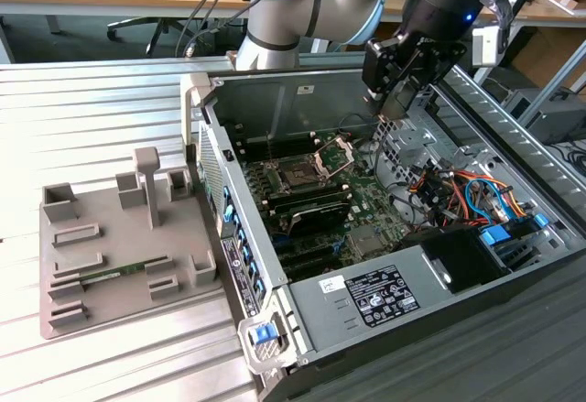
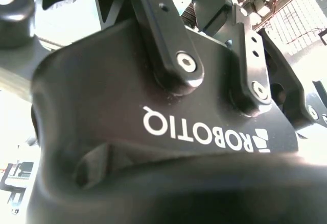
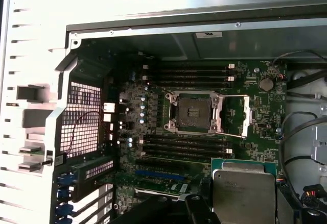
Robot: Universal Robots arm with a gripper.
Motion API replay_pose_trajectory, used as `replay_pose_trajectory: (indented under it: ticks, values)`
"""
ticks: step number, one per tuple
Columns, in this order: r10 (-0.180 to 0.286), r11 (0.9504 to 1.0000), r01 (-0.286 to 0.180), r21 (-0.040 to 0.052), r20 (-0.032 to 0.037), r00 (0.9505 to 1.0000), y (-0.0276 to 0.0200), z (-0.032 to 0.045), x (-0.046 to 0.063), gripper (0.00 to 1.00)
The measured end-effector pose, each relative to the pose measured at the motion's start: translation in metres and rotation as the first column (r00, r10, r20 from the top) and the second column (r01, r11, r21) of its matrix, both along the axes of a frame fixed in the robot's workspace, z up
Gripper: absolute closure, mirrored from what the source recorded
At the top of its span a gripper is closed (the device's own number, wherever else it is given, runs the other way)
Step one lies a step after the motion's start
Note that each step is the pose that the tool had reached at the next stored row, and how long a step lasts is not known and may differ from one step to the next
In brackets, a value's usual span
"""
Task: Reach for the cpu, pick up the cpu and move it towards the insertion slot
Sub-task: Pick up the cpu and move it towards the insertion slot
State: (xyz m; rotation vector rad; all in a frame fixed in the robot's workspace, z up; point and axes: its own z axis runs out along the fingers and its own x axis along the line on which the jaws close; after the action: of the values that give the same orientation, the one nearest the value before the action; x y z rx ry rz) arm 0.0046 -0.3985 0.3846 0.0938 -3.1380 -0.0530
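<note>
The reach and the pick-up are being judged as done: in the first wrist view the cpu (image 3: 244, 191), its pale metal top facing the camera with a green edge along one side, is being seen close to the lens and clear of the motherboard (image 3: 153, 112), with dark parts of the arm's tool flanking it. From this the pincer (image 1: 396, 100) is being taken as clamped on the cpu, though the fingertips themselves are not being shown plainly.

In the exterior view the pincer is being held in the upper right of the frame, above the open computer case (image 1: 302, 77) and near its far wall. The insertion slot (image 1: 298, 176) is being seen near the middle of that frame, lower and toward the exterior view's left of the pincer, well apart from it. Its silver hinged frame (image 1: 334, 155) is being shown swung open, and in the first wrist view the dark square of the slot (image 3: 193, 113) is being left uncovered, with nothing seated in it.

So the last part of the task is being judged as only partly done: the cpu is over the case but not yet over the slot.

On the bench (image 1: 92, 118), in the lower left of the exterior view, a grey holder tray (image 1: 119, 237) is being seen with a thin green memory stick (image 1: 124, 272) lying in it, untouched
</note>
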Motion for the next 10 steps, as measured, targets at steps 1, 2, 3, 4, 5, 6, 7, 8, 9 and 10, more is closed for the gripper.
replay_pose_trajectory:
  ticks: [1,2,3,4,5,6,7,8,9,10]
  values:
    - [0.0,1.0,0.0,0.0,0.0,1.0,0.0,0.0,0.0002,0.45]
    - [0.0,1.0,0.0,0.0,-0.0001,1.0,0.0,-0.0001,0.0004,0.45]
    - [0.0,1.0,0.0,0.0001,0.0,1.0,0.0,-0.0001,0.0006,0.45]
    - [0.0,1.0,0.0,0.0001,0.0,1.0,0.0,-0.0002,0.0008,0.45]
    - [0.0,1.0,0.0,0.0,-0.0001,1.0,0.0,-0.0002,0.001,0.45]
    - [0.0,1.0,0.0,0.0,0.0,1.0,0.0,-0.0002,0.0013,0.45]
    - [0.0,1.0,0.0,0.0,0.0,1.0,0.0,-0.0003,0.0015,0.45]
    - [0.0,1.0,0.0,0.0,-0.0001,1.0,0.0,-0.0003,0.0017,0.45]
    - [0.0,1.0,0.0,0.0001,0.0,1.0,0.0,-0.0004,0.0019,0.45]
    - [0.0,1.0,0.0,0.0,0.0,1.0,0.0,-0.0004,0.0021,0.45]
